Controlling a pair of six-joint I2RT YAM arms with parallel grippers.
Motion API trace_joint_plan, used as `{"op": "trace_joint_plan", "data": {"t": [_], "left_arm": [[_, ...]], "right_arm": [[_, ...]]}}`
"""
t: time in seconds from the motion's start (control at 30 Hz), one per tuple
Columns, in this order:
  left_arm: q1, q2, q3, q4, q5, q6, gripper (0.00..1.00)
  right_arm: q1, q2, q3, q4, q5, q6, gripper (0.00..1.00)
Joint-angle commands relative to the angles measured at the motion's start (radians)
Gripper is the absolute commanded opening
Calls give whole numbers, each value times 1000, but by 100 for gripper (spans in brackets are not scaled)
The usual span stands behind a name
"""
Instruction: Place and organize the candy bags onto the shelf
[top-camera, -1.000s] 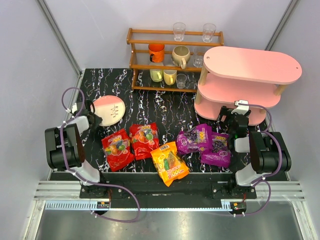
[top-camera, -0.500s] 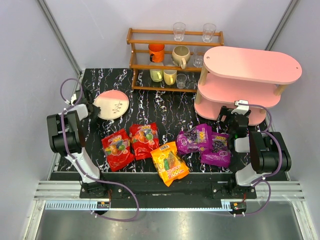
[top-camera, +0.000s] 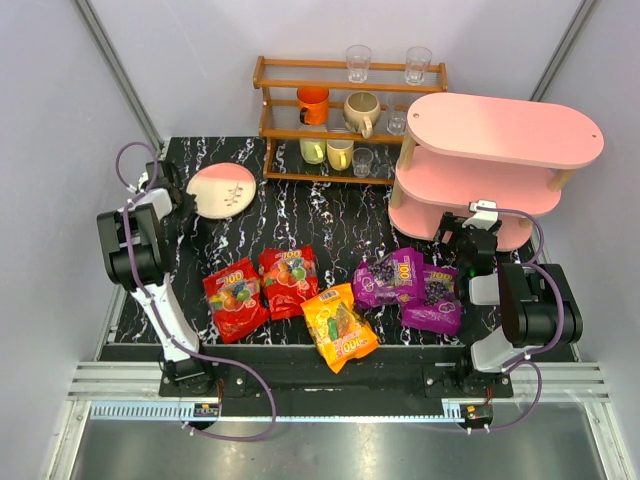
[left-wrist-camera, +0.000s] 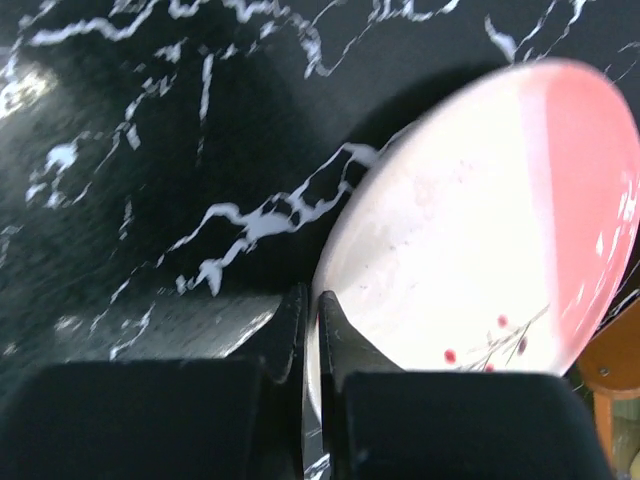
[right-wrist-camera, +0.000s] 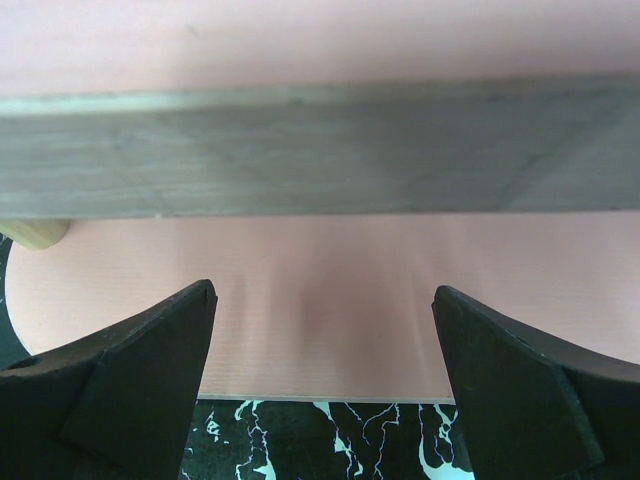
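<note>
Five candy bags lie on the black marble table near the front: two red ones (top-camera: 235, 298) (top-camera: 290, 280), an orange one (top-camera: 340, 326) and two purple ones (top-camera: 390, 276) (top-camera: 435, 298). The pink three-tier shelf (top-camera: 500, 130) stands at the back right with bare boards. My left gripper (top-camera: 180, 197) is shut on the rim of a pink-and-white plate (top-camera: 222, 190) at the far left; the left wrist view shows the jaws of this gripper (left-wrist-camera: 310, 300) pinching the plate (left-wrist-camera: 470, 240). My right gripper (top-camera: 462, 228) is open and empty, facing the shelf's bottom board (right-wrist-camera: 320, 340) just beyond its tips (right-wrist-camera: 322, 290).
A brown wooden rack (top-camera: 350, 120) with cups and glasses stands at the back centre, left of the shelf. Grey walls close in both sides. The right-hand purple bag lies just left of my right arm.
My left gripper has carried the plate away from the bags toward the back left of the table. The right arm and the bags have not moved.
</note>
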Motion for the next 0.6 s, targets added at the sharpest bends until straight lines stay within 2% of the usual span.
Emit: {"op": "trace_joint_plan", "data": {"t": [0.0,0.37,0.57], "left_arm": [[17,54,126,-8,9,-33,0],[20,183,346,-96,18,-2,0],[21,181,335,-61,18,24,4]], "right_arm": [[-4,-2,12,50,4,-11,100],[-4,-2,12,50,4,-9,100],[-4,-2,12,49,2,-9,100]]}}
